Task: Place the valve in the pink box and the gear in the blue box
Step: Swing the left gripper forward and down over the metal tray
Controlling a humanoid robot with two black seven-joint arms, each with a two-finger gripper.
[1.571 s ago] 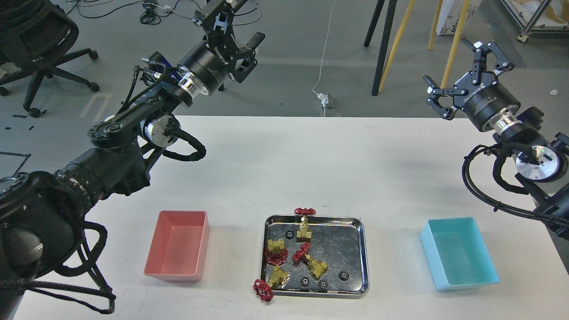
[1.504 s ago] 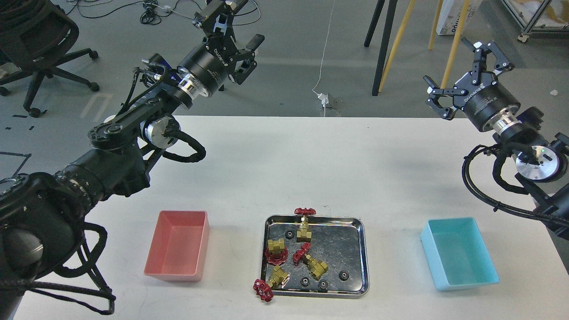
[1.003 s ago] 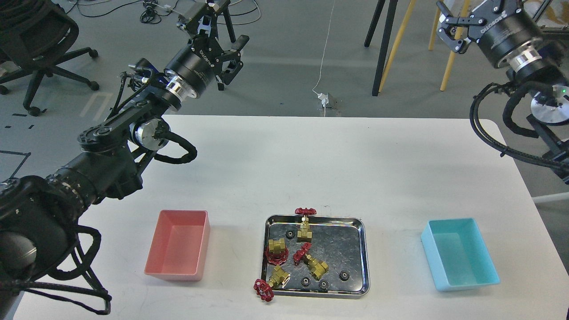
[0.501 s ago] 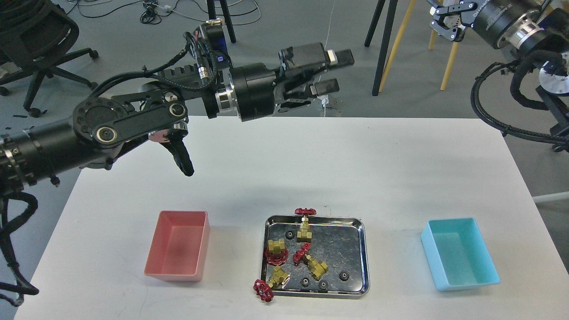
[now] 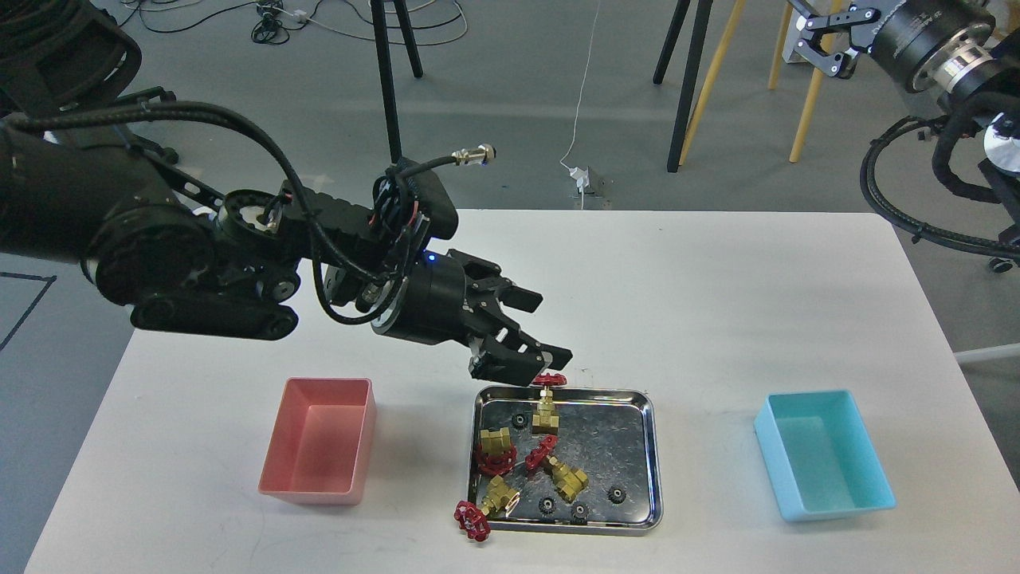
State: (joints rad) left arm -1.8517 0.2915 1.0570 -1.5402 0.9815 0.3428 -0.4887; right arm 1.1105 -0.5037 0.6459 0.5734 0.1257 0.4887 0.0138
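Observation:
Four valves lie in the steel tray (image 5: 655,446): one at the back rim, its red handwheel (image 5: 548,380) up, one at the left (image 5: 496,448), one in the middle (image 5: 564,475), and one at the front left (image 5: 482,510) with its wheel hanging over the rim. Several black gears lie among them, such as one at the back (image 5: 519,420) and one at the front right (image 5: 616,495). The pink box (image 5: 319,441) stands left of the tray and the blue box (image 5: 825,454) right of it; both are empty. My left gripper (image 5: 555,328) is open, well above the table, and only appears next to the back valve's handwheel in the view. My right gripper (image 5: 814,32) is open, high at the top right.
The white table (image 5: 717,303) ends at its far edge near the top third of the view and at its right edge past the blue box. Beyond it on the floor stand black and yellow stand legs (image 5: 692,88), a tripod leg (image 5: 389,80) and cables.

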